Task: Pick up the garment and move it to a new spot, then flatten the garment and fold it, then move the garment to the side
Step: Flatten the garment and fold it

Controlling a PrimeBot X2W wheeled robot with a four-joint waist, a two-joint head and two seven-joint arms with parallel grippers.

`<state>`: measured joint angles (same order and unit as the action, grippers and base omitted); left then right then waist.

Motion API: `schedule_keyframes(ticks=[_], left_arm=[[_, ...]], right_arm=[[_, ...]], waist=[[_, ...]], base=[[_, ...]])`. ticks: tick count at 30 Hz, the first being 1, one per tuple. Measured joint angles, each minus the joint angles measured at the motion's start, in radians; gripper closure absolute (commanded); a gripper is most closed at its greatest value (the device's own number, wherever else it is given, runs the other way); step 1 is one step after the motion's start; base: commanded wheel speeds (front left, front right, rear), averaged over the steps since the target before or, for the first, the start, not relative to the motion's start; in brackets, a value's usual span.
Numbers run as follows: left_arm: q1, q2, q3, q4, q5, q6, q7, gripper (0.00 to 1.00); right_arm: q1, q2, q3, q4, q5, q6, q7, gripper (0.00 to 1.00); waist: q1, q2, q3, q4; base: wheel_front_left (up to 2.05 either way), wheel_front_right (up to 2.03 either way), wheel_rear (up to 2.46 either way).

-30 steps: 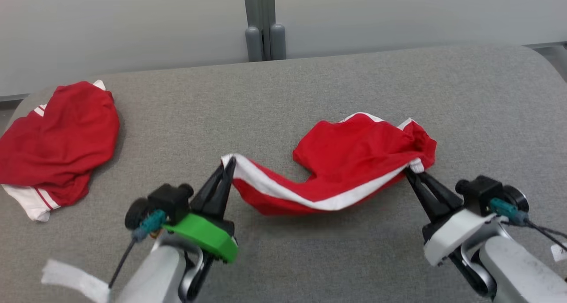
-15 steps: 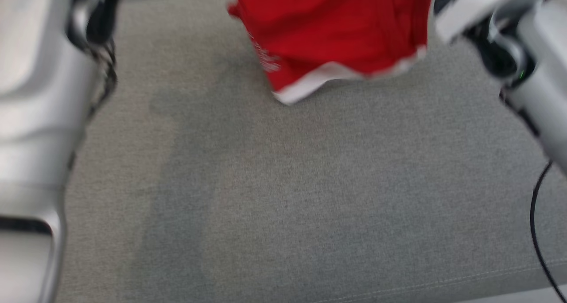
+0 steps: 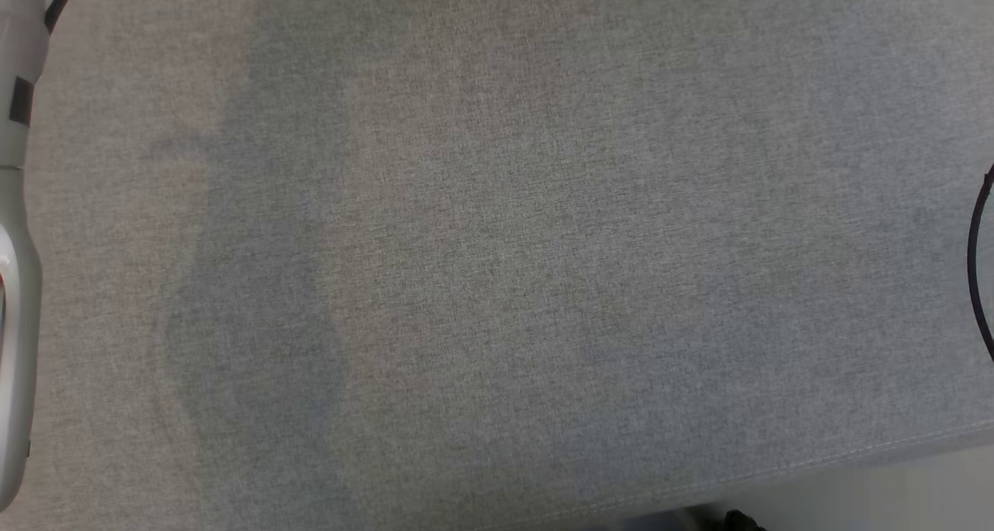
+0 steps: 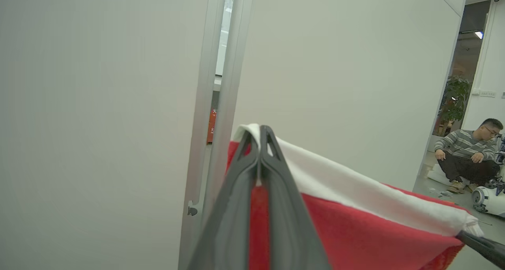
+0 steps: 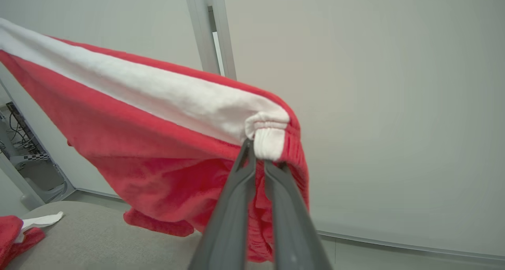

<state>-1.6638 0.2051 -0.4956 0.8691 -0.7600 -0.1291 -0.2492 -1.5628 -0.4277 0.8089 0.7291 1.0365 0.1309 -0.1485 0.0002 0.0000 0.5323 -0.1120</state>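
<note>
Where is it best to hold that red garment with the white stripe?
Pinch the red cloth garment edge-on at both ends of its white stripe: the left tool holds one end, the right tool the gathered waistband. The stripe then stretches straight between them.

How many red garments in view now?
2. Red shorts hang between left gripper and right gripper; another garment lies on the grey surface, lower left in right wrist view. More may be hidden.

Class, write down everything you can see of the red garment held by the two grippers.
The garment is red, of soft fleecy-looking fabric, with a broad white stripe along its top edge and a gathered elastic band at one end. It hangs aloft, stretched between the left gripper and right gripper, each shut on one end; the rest sags in folds.
</note>
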Motion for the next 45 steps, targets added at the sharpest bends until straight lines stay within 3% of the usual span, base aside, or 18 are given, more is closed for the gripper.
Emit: schedule_keyframes(ticks=[4, 9, 15, 21, 30, 39, 45], left_arm=[[0.031, 0.01, -0.018, 0.006, -0.028, 0.0, -0.009, 1.0], [0.209, 0.041, -0.041, -0.093, -0.039, 0.0, -0.012, 1.0], [0.605, 0.07, 0.055, -0.284, 0.011, 0.0, -0.013, 1.0], [0.978, 0.036, 0.155, -0.443, 0.09, 0.008, -0.013, 1.0], [1.464, -0.074, 0.238, -0.586, 0.159, 0.01, -0.015, 1.0], [1.737, -0.114, 0.285, -0.654, 0.18, 0.003, -0.015, 1.0], [1.785, -0.118, 0.277, -0.669, 0.182, 0.002, -0.015, 1.0]], right_arm=[[0.006, -0.005, 0.063, 0.007, 0.035, 0.0, -0.028, 1.0], [0.123, -0.029, 0.175, -0.06, 0.064, 0.0, -0.086, 1.0], [0.378, -0.097, 0.289, -0.201, 0.079, 0.0, -0.11, 1.0], [0.64, -0.146, 0.251, -0.333, 0.05, 0.0, -0.114, 1.0], [1.034, -0.169, 0.202, -0.447, -0.017, 0.0, -0.114, 1.0], [1.335, -0.201, 0.13, -0.531, -0.035, 0.0, -0.114, 1.0], [1.444, -0.205, 0.072, -0.562, -0.039, 0.0, -0.114, 1.0]], waist=[[0.0, 0.0, 0.028, 0.0], [0.0, 0.0, 0.014, 0.003], [-0.0002, 0.0, -0.066, 0.005], [-0.0003, 0.0, -0.163, 0.006], [-0.0003, 0.0, -0.315, 0.015], [-0.0003, 0.0, -0.458, 0.029], [-0.0003, 0.0, -0.521, 0.041]], base=[[0.0, 0.0, 0.0], [0.0, 0.0, 0.0], [0.0, 0.0, 0.0], [0.0, 0.0, 0.0], [0.0, 0.0, 0.0], [0.0, 0.0, 0.0], [0.0, 0.0, 0.0]])
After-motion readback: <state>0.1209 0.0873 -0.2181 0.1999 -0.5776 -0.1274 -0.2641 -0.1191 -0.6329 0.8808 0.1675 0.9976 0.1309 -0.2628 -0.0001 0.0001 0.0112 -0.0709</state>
